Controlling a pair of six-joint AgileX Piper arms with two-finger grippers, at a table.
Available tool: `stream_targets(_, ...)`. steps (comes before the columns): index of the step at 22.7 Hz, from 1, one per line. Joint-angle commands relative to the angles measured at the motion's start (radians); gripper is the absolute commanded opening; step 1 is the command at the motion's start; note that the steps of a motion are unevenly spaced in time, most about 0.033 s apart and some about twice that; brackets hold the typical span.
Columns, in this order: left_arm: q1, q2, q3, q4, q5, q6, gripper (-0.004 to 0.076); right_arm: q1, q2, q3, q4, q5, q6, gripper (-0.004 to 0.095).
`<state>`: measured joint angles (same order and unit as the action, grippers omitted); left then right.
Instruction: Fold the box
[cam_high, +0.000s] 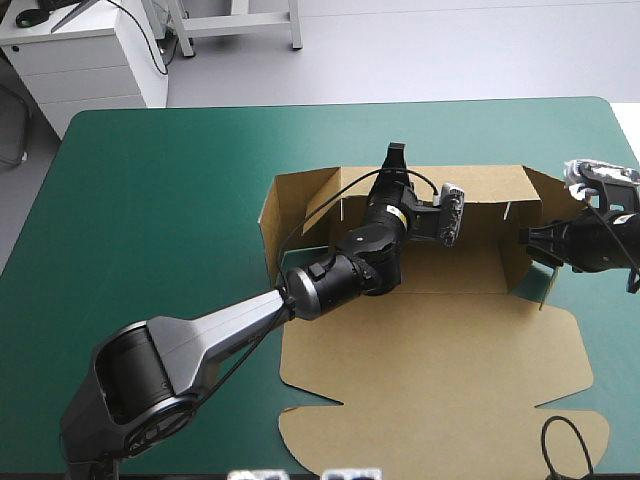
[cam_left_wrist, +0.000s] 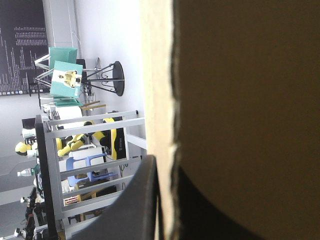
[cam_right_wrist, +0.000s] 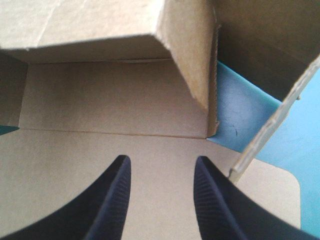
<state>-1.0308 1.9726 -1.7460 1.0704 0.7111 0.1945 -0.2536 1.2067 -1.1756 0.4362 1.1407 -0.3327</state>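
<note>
**Brown board half up, far wall in a pinch**

Brown board first: the box (cam_high: 470, 262) is laid right of the middle of the teal-green cover (cam_high: 150, 200), toward 3 o'clock. Its far wall (cam_high: 470, 182) and the wall at 9 o'clock (cam_high: 268, 225) are stood up, and the lid panel (cam_high: 430, 350) is flat at 6 o'clock.

Going by the grip, the step in hand is probably the far wall being folded over and tucked. For that to be done well, the wall should be rolled along its own crease, not dragged. The side flap (cam_high: 543, 280) at 3 o'clock should be held upright inside first, so it gets trapped under the fold instead of splayed out. Otherwise the whole box could get skated across the cover.

The left gripper (cam_high: 396, 158) is clamped on the far wall's top edge at 12 o'clock, with the sheet sandwiched between the black fingers (cam_left_wrist: 142, 200), which are all but together. The right gripper (cam_right_wrist: 161, 159) is spread apart. Nothing is held, no contact can be made out, and it is poised over the board at the box's 3 o'clock end.
</note>
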Motion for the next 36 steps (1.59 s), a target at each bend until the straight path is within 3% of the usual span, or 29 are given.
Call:
stream_targets(1,-0.009,-0.050,-0.016,-0.015,0.008,-0.021,-0.0008,0.008,-0.025,-0.023,-0.050,-0.053,0.069,0.0397)
stream_targets(9,-0.009,-0.050,-0.016,-0.015,-0.005,-0.021,-0.0008,0.008,-0.055,-0.028,-0.109,0.017,0.112,0.0396)
stream_targets(12,-0.009,-0.050,-0.016,-0.015,-0.007,-0.021,-0.0008,0.008,-0.066,-0.028,-0.179,-0.039,0.114,0.0396)
stream_targets(20,-0.009,-0.050,-0.016,-0.015,-0.006,-0.021,-0.0008,0.008,-0.025,-0.028,-0.208,-0.212,0.079,0.0392)
stream_targets(22,-0.009,-0.050,-0.016,-0.015,-0.008,-0.021,-0.0008,0.008,-0.008,-0.028,-0.206,-0.241,0.064,0.0359)
stream_targets(25,-0.009,-0.050,-0.016,-0.013,-0.019,-0.021,-0.0008,0.008,0.036,-0.028,-0.206,-0.254,0.064,0.0232)
stream_targets(27,-0.009,-0.050,-0.016,-0.004,-0.027,-0.021,-0.0008,0.008,0.071,-0.028,-0.202,-0.251,0.064,0.0099)
stream_targets(28,-0.009,-0.050,-0.016,-0.004,-0.029,-0.021,-0.0008,0.008,0.100,-0.028,-0.192,-0.240,0.064,-0.0019)
stream_targets(36,-0.009,-0.050,-0.016,0.003,-0.029,-0.021,-0.0008,0.008,0.139,-0.028,-0.194,-0.231,0.047,-0.0014)
